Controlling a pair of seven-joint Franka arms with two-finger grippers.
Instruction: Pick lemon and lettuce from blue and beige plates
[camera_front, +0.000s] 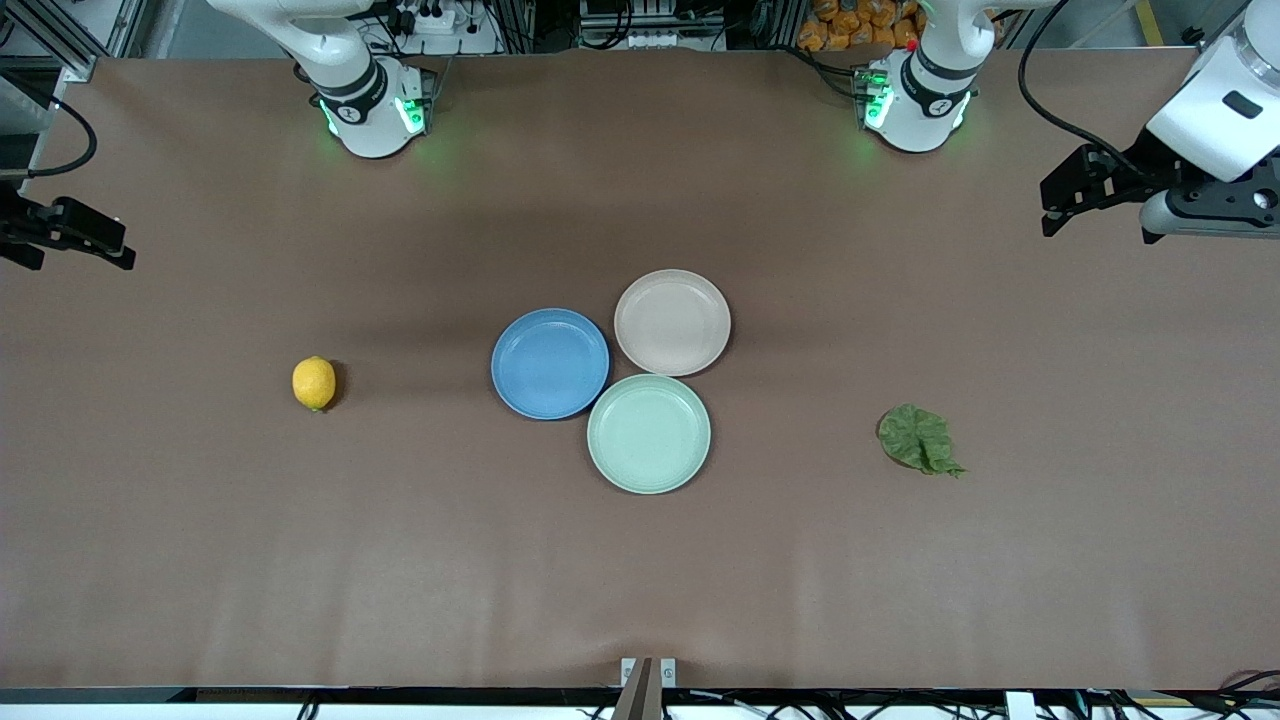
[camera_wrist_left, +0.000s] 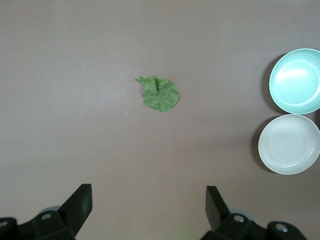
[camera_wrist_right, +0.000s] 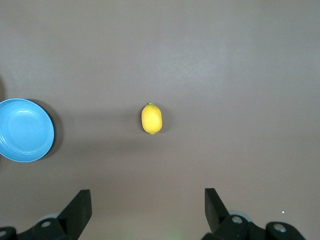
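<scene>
Blue plate, beige plate and mint plate held nothing. Lemon lay on desk at blue plate's 9 o'clock; lettuce at mint plate's 3 o'clock. Left end effector and right end effector both released, aloft.

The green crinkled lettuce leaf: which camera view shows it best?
The left wrist view: the green crinkled lettuce leaf lies flat on the brown table, seen from straight above and unobstructed. The front view shows it small; the right wrist view does not show it.
</scene>
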